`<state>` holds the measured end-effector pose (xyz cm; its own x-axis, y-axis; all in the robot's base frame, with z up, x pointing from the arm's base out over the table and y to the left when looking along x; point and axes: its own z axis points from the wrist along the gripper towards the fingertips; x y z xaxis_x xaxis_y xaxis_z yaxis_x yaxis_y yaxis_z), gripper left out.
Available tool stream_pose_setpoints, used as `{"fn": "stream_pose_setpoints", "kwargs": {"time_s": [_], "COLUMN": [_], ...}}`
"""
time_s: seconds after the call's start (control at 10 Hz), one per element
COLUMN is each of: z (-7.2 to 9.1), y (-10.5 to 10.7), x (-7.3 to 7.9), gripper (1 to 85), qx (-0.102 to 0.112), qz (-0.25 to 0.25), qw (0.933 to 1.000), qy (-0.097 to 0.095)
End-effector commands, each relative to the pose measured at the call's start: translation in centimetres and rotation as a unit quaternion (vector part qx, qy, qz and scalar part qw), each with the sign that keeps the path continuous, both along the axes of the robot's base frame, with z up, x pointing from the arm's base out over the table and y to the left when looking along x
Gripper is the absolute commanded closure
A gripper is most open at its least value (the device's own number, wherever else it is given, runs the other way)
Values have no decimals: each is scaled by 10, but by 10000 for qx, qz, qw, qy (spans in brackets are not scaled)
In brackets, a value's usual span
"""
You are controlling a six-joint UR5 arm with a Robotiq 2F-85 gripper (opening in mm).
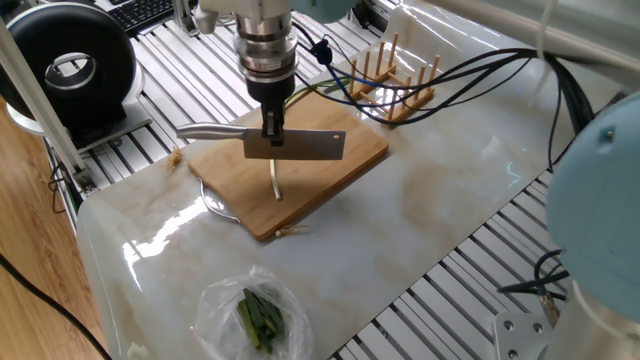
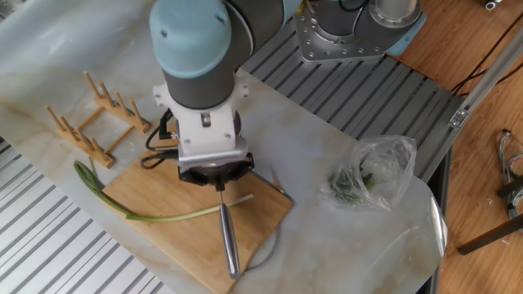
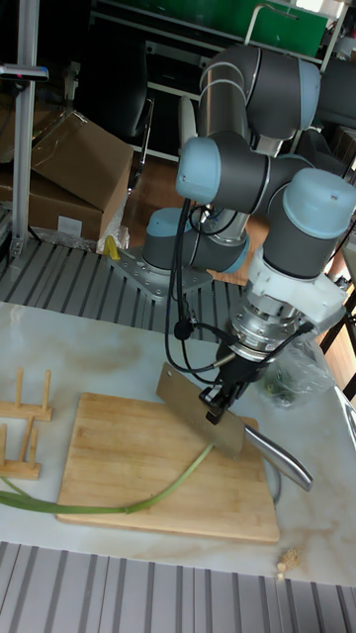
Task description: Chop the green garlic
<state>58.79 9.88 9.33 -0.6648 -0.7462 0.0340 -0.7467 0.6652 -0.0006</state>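
Note:
My gripper (image 1: 272, 127) (image 2: 219, 183) (image 3: 219, 405) is shut on a cleaver-style knife (image 1: 312, 148) (image 2: 230, 245) (image 3: 184, 388), gripped by the blade's upper edge. The blade hangs edge down, a little above the bamboo cutting board (image 1: 345, 175) (image 2: 163, 233) (image 3: 119, 435). The green garlic (image 1: 276, 181) (image 2: 163, 217) (image 3: 148, 497) lies whole across the board, its white end under the knife. Its green leaves trail off the board's edge toward the rack. The blade does not touch the stalk.
A wooden peg rack (image 1: 395, 78) (image 2: 91, 117) (image 3: 15, 415) stands beside the board. A clear plastic bag of dark green leaves (image 1: 258, 316) (image 2: 372, 174) lies on the marble top. A black round device (image 1: 70, 65) sits at the far left. Cables hang behind the arm.

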Motion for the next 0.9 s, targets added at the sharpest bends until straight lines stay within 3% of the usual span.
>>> {"fn": "stream_pose_setpoints", "kwargs": {"time_s": [0.0,0.3,0.8], "z": [-6,-9,-16], "y": [8,6,12], "x": [3,-2,-8], "gripper": [843,843,843], "qx": [-59,-96,57], "qz": [-58,30,182], "qw": [10000,9999,9994], "qy": [43,139,280]}}
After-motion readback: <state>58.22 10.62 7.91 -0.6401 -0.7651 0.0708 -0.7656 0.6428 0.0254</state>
